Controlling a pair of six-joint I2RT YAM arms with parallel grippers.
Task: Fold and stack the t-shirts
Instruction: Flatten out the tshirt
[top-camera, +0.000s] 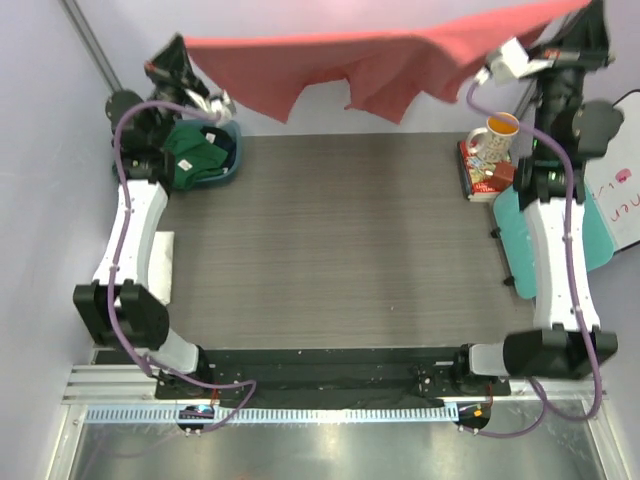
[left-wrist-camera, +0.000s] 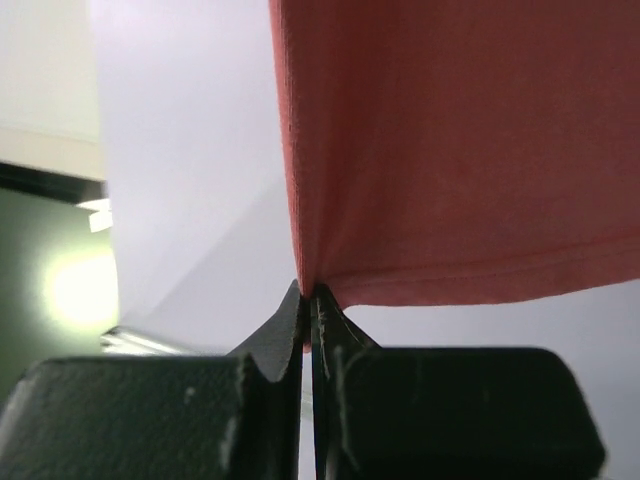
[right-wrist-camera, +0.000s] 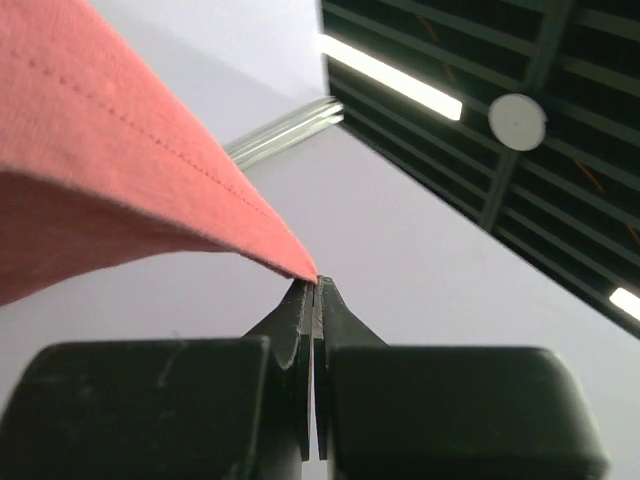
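Observation:
The coral-red t-shirt hangs stretched in the air across the far side of the table, its lower edge drooping in folds. My left gripper is raised at the far left, shut on the shirt's left corner; in the left wrist view the fingertips pinch the cloth at its hem. My right gripper, raised at the far right, is shut on the other corner, and its tips clamp the very point of the cloth. A dark green t-shirt lies crumpled in the teal tub.
A flat white piece lies at the table's left edge beside the left arm; I cannot tell what it is. At the right stand a patterned mug on a red book, a teal sheet and a whiteboard.

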